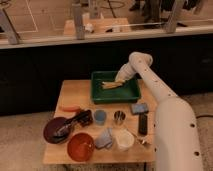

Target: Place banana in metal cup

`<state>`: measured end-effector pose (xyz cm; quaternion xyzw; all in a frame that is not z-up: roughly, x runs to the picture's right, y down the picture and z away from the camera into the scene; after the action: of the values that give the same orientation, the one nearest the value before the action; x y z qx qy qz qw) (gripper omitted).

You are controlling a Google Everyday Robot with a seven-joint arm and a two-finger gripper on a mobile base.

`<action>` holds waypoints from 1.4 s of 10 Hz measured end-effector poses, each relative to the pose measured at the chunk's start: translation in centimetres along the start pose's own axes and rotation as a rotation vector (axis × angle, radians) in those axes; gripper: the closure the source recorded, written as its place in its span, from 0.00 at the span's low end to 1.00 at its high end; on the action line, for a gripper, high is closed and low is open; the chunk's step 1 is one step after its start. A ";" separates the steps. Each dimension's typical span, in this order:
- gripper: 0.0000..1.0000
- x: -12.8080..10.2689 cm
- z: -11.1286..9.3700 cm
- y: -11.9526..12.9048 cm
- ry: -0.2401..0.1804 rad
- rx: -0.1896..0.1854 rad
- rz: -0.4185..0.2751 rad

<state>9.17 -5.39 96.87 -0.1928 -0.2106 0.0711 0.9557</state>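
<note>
The banana [111, 84], pale yellow-tan, lies inside the green tray [115, 94] at the back of the wooden table. My gripper [120, 78] hangs over the tray at the banana's right end, at the tip of the white arm [155, 90] that reaches in from the right. The metal cup [119, 117], small and silver with a dark inside, stands on the table in front of the tray, apart from the gripper.
A light blue cup [100, 116] stands left of the metal cup, a white cup [124, 139] in front. An orange bowl [81, 146], a dark purple plate [57, 130] with utensils, an orange carrot-like thing [69, 108], a blue sponge [139, 108] and a black bar [142, 124] are on the table.
</note>
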 end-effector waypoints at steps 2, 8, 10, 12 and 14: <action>0.98 0.5 0.9 0.5 -0.003 -0.014 -0.042; 0.98 0.9 2.5 1.1 0.023 -0.023 -0.100; 0.97 0.7 3.0 1.2 0.032 -0.027 -0.114; 0.78 0.7 3.4 1.2 0.039 -0.030 -0.119; 0.59 1.0 3.4 1.1 0.044 -0.028 -0.116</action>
<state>8.60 -3.03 99.63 -0.1951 -0.2012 0.0084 0.9599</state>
